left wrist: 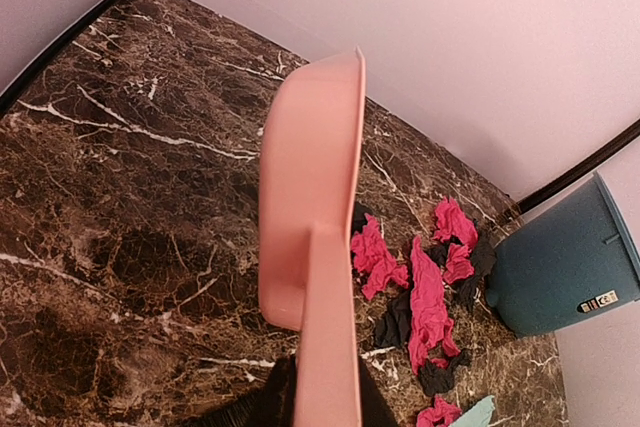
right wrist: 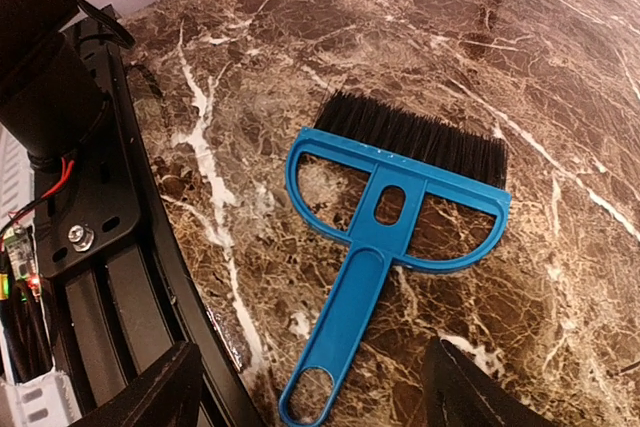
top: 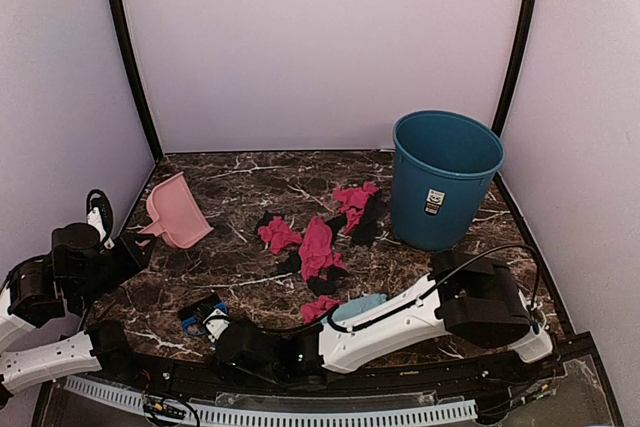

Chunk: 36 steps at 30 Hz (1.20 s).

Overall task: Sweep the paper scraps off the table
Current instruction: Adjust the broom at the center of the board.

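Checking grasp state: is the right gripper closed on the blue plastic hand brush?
No, the blue plastic hand brush lies flat on the marble table, untouched between the spread fingers of the right gripper.

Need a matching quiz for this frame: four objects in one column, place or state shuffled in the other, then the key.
Column 1
1. dustpan
2. brush
3. bin
4. paper scraps

Column 2
A. upright at the far right of the table
B. scattered around the middle
C. gripped in the left pincer
D. lying flat below the open right pincer

Pairs: 1-C, 2-D, 3-A, 4-B
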Available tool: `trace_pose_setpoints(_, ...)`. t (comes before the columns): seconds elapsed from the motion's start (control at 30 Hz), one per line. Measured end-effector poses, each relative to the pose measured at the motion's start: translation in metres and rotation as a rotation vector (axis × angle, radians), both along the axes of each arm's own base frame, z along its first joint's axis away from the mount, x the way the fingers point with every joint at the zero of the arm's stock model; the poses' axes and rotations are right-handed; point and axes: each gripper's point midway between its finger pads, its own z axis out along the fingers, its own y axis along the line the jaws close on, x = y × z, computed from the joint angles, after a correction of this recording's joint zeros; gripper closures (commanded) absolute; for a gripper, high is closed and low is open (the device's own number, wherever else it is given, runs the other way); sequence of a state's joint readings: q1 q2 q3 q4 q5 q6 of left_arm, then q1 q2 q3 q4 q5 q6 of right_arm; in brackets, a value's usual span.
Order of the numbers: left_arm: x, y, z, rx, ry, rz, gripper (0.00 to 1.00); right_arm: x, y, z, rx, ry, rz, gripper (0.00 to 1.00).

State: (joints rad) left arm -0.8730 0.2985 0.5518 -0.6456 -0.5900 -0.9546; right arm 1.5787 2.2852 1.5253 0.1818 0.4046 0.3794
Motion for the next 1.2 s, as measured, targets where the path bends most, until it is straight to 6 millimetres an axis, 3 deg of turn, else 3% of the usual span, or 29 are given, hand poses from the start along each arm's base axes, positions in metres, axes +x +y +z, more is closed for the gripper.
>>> trace_pose_setpoints(0.37, 0.0, 0.001, 0.001, -0.002, -0.003, 0.002, 1.0, -0.001, 0.013, -0.03, -0.083, -0.056, -0.044, 0.37)
trace_pose_setpoints(0.67, 0.0, 0.001, 0.001, -0.004, -0.005, 0.002, 1.0, 0.0, 0.01, -0.029, -0.09, -0.089, -0.077, 0.61)
trace_pose_setpoints(0.83, 0.0, 0.001, 0.001, -0.004, -0.005, 0.002, 1.0, 0.003, 0.005, -0.031, -0.087, -0.113, -0.103, 0.81)
trace_pose_setpoints(0.93, 0.0, 0.001, 0.001, -0.004, -0.005, 0.002, 1.0, 0.005, -0.005, -0.031, -0.092, -0.129, -0.12, 0.85)
trace_pose_setpoints(1.2, 0.0, 0.001, 0.001, -0.004, -0.005, 0.002, 1.0, 0.021, -0.058, -0.031, -0.151, -0.15, -0.147, 0.87)
